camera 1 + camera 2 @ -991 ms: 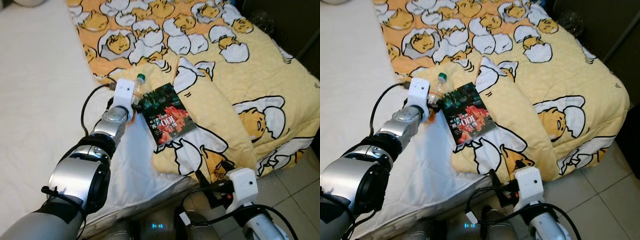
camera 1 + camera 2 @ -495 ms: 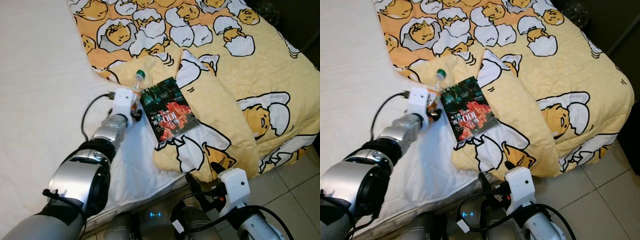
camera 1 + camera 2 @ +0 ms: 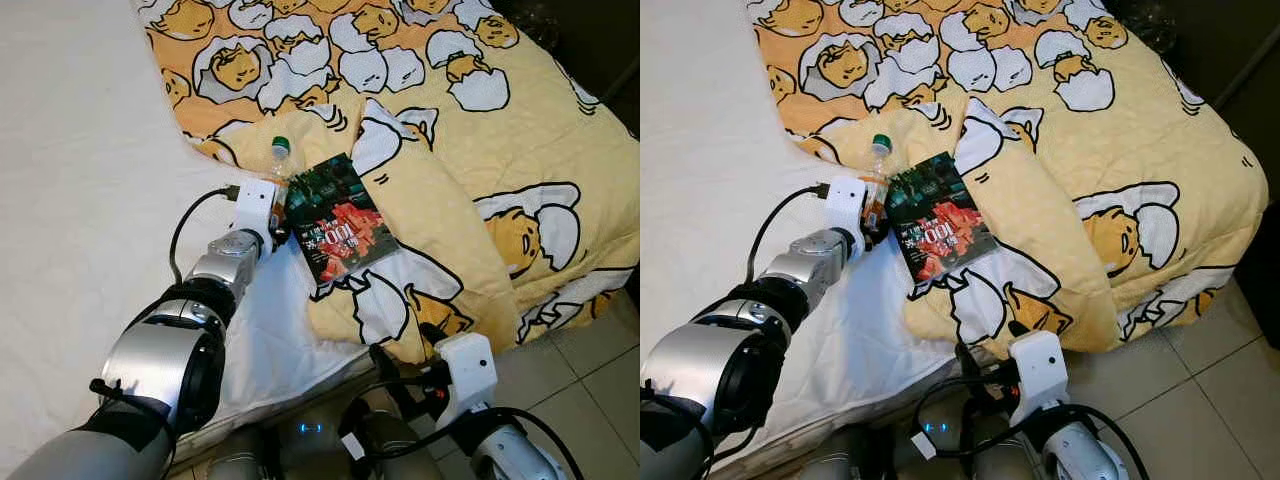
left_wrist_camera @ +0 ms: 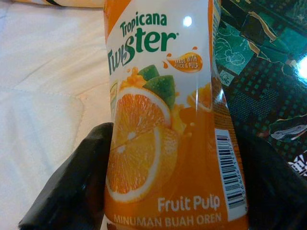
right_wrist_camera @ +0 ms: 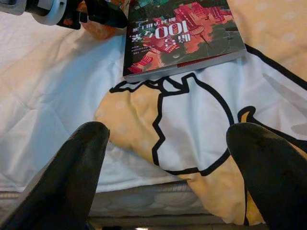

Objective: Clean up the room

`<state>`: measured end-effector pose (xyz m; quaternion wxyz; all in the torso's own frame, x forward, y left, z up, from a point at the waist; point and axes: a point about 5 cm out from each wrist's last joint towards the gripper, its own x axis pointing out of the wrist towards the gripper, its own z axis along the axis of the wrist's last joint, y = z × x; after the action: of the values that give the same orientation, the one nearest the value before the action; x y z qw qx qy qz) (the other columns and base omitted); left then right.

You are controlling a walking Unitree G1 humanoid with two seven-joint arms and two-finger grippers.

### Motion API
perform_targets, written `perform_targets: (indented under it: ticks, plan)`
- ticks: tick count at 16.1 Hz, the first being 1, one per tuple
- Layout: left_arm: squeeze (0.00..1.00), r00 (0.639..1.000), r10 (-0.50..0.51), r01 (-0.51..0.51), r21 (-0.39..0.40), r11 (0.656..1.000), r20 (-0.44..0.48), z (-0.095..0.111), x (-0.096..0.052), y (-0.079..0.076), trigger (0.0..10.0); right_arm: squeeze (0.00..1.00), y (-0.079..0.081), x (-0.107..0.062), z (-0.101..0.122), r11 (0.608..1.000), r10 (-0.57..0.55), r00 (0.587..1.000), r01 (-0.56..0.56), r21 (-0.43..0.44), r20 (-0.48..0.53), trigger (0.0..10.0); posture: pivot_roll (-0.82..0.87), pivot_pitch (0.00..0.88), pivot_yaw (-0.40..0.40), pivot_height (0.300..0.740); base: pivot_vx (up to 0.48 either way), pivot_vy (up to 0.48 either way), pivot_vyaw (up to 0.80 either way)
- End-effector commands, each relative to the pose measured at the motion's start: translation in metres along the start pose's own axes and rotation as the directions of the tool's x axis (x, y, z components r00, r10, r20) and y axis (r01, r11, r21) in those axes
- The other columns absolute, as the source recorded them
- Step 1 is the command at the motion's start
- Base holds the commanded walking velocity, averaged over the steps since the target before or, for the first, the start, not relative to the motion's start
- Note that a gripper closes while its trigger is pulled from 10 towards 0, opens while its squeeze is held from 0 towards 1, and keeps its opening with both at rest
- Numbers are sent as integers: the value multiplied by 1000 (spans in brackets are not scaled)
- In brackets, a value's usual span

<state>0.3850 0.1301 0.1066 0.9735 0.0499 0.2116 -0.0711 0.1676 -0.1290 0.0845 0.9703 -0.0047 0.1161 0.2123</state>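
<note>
An orange juice bottle (image 3: 278, 172) with a green cap lies on the bed between the white sheet and a dark-covered book (image 3: 335, 215). The book rests on the yellow blanket. My left gripper (image 3: 279, 222) reaches across the sheet to the bottle's lower end. In the left wrist view the label (image 4: 163, 124) is close up, with one black finger (image 4: 72, 187) pressed to each side, so the gripper is shut on it. My right gripper (image 5: 168, 143) hangs low at the bed's foot edge. It is open, with its fingers (image 5: 72, 177) wide apart and nothing between them, pointing toward the book (image 5: 182, 33).
A yellow blanket (image 3: 480, 130) printed with egg cartoons covers the right and far side of the bed and droops over the corner. Bare white sheet (image 3: 80, 180) lies on the left. Tiled floor (image 3: 590, 370) shows at the lower right, with dark furniture at the far right.
The camera tilted after the oldest frames, shifting the whole scene. Since then my left gripper has slid a little further along the bottle toward the book. The right arm has barely moved.
</note>
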Motion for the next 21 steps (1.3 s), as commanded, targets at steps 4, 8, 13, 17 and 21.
perform_targets:
  ticks: [4,8,13,17,21]
  plan:
    - [0,1000,-22,23,-70,997,17,5,0,0,0,0,-2,3,0,999,-19,1000,19,40,-1,10000,-267,238,15,740,0,0,0]
    - [0,996,-8,15,-83,996,86,24,-2,16,0,0,-14,22,5,995,-77,996,74,65,45,10000,-209,156,28,740,0,0,0]
    - [0,970,89,-65,-109,992,227,53,-15,67,0,0,-27,56,20,993,-113,981,105,58,158,10000,-99,9,32,740,0,0,0]
    - [0,953,177,-138,-169,976,247,22,-33,102,0,0,-37,77,27,995,-89,972,74,73,218,10000,4,0,13,740,0,74,0]
    - [0,903,269,-226,-161,961,336,-8,-64,94,0,0,-57,90,45,981,-189,936,170,88,297,10000,39,0,4,740,0,0,0]
